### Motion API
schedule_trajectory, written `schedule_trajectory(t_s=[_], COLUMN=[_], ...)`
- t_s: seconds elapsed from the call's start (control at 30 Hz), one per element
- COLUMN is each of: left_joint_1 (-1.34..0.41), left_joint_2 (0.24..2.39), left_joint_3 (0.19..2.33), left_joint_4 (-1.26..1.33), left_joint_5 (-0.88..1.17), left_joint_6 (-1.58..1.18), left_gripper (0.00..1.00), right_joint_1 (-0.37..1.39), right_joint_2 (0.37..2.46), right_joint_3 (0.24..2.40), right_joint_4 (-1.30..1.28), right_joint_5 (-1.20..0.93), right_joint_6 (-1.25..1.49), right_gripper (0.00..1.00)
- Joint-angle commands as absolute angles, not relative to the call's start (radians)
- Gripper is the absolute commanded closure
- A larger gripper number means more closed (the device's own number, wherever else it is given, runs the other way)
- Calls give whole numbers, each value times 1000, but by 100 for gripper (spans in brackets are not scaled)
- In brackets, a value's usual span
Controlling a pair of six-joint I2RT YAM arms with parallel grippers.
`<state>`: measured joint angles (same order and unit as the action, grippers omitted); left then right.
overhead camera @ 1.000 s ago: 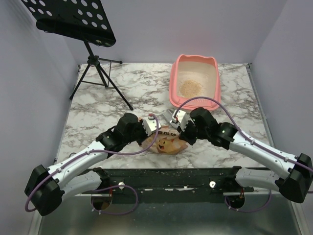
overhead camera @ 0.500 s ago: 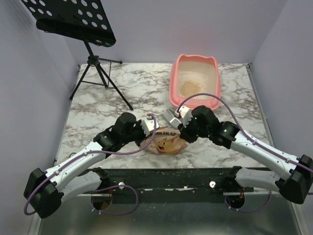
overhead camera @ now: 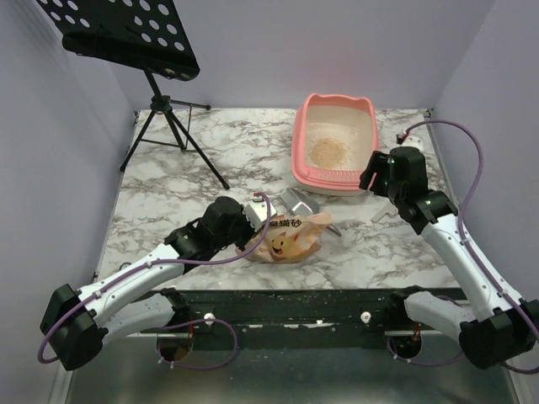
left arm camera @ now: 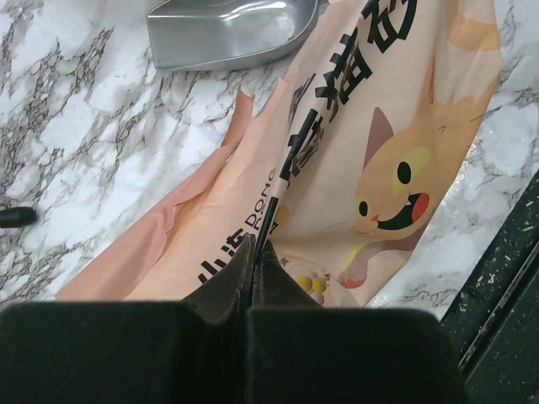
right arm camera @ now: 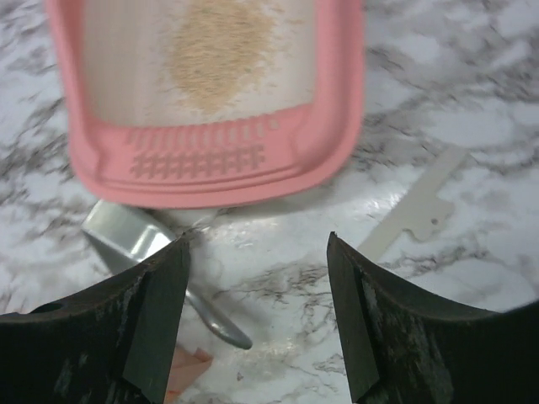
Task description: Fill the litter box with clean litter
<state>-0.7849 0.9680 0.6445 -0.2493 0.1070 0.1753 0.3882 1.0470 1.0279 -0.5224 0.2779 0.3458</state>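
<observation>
Little clean litter [overhead camera: 327, 150] is piled in the litter box [overhead camera: 300, 158] far across the surface [overhead camera: 219, 151]; the bag [overhead camera: 290, 240] is clamped by the left claw [left arm camera: 253, 252]; the scoop [overhead camera: 297, 202] is not gripped by the parted right claw [right arm camera: 257, 244].

The orange-tan paper bag with the cartoon cat [left arm camera: 396, 168] bears large black Chinese characters, apparently 猫砂, and beside its fold smaller black Latin letters "DON", whose remainder is hidden by the crease above the left pincer [left arm camera: 253, 257].
</observation>
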Motion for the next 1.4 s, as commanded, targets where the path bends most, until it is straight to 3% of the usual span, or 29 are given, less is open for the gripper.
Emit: schedule_trajectory(t_s=[0.0, 0.2, 0.6, 0.97, 1.37], left_joint_1=[-799, -830, -841, -841, -841], left_joint_2=[968, 963, 974, 1000, 1014], left_joint_3=[677, 673, 676, 678, 683], left_joint_4=[-190, -189, -201, -207, -212], left_joint_5=[-72, -60, -86, -84, -81], left_joint_6=[135, 133, 137, 140, 140], left_gripper=[100, 100, 100, 100, 100], right_joint_1=[194, 19, -212, -225, -225], right_joint_2=[1046, 1084, 1244, 1350, 1390], right_joint_3=[895, 770, 617, 595, 601], right_joint_4=[-464, -379, -160, -25, -46], right_joint_5=[267, 270, 140, 29, 11], right_joint_6=[644, 802, 766, 726, 729], right_gripper=[26, 29, 41, 50, 50])
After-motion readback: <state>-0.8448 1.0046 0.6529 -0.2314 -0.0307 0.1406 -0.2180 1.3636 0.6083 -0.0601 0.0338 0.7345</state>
